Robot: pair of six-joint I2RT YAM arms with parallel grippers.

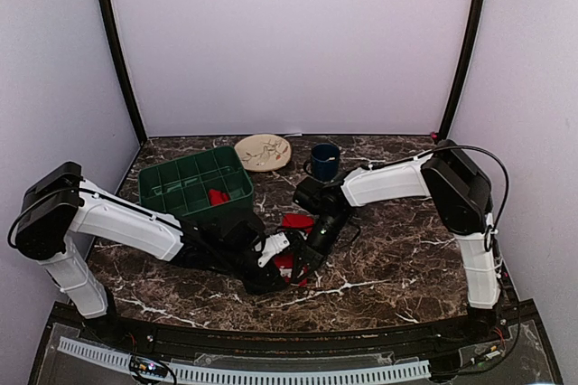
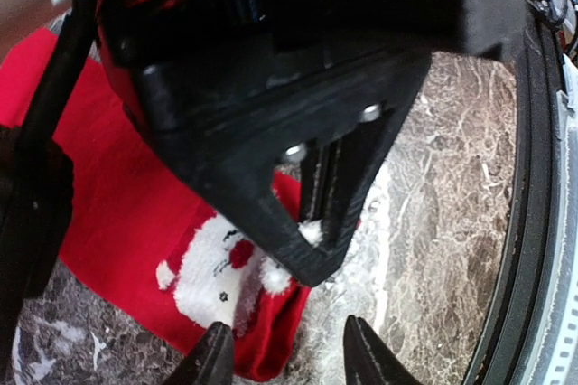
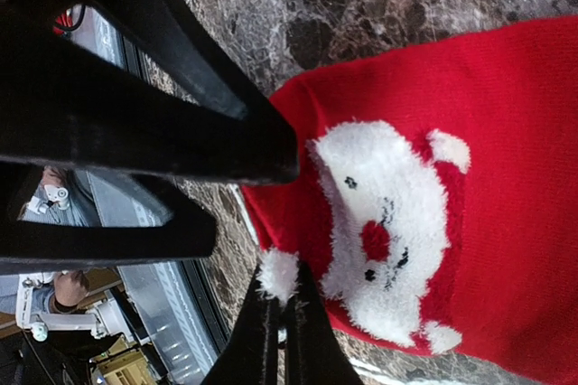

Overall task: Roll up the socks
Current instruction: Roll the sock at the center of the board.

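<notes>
A red sock (image 1: 296,220) with a white fluffy Santa face lies flat on the marble table near the middle. In the right wrist view, my right gripper (image 3: 282,299) is shut on the sock's (image 3: 506,132) white pompom (image 3: 276,273) at its edge. In the left wrist view, my left gripper (image 2: 284,342) is open just above the table at the sock's (image 2: 117,213) corner, with the right gripper's tip right in front of it. In the top view the left gripper (image 1: 278,257) and the right gripper (image 1: 304,251) meet over the sock. A second red piece (image 1: 218,196) lies in the green crate.
A green plastic crate (image 1: 181,188) stands at the back left. A cream plate (image 1: 263,152) and a dark blue mug (image 1: 324,161) stand at the back. The table's front edge with a black rail (image 2: 533,222) is close to the grippers.
</notes>
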